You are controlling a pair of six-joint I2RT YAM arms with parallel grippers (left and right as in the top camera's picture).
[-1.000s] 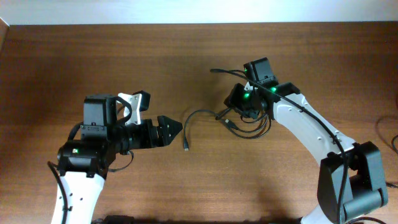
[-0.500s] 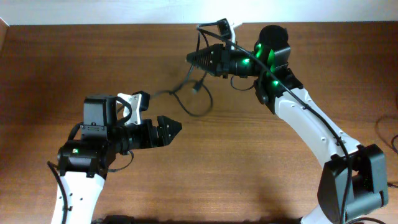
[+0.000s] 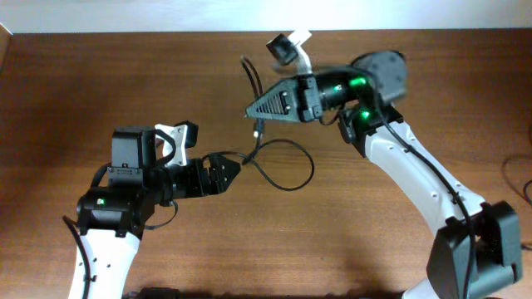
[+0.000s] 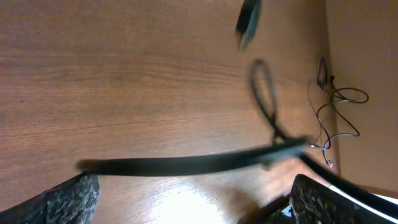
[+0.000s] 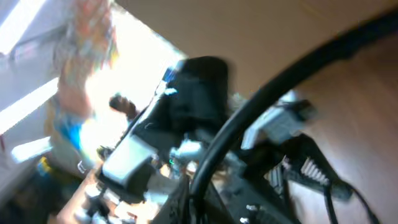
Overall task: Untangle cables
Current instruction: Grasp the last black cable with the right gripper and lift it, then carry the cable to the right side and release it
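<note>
A black cable [image 3: 287, 170] hangs from my right gripper [image 3: 252, 111], which is shut on it and holds it raised above the table. One end [image 3: 244, 63] sticks up past the gripper and a connector [image 3: 258, 128] dangles below. The cable's loop hangs above the wood and reaches my left gripper [image 3: 235, 166]. In the right wrist view the cable [image 5: 249, 118] runs up out of the closed jaws [image 5: 202, 193]. In the left wrist view the blurred cable [image 4: 186, 165] crosses in front of my open left jaws [image 4: 193, 205]; they are not closed on it.
The wooden table [image 3: 125, 83] fills the overhead view. Thin dark wires [image 3: 514, 170] hang at the far right edge and also show in the left wrist view [image 4: 336, 112]. A white wall edge runs along the back.
My right gripper has lifted the cable off the table and swung it left, toward the left arm. The loop now hangs beside the left gripper. The left arm has barely moved.
</note>
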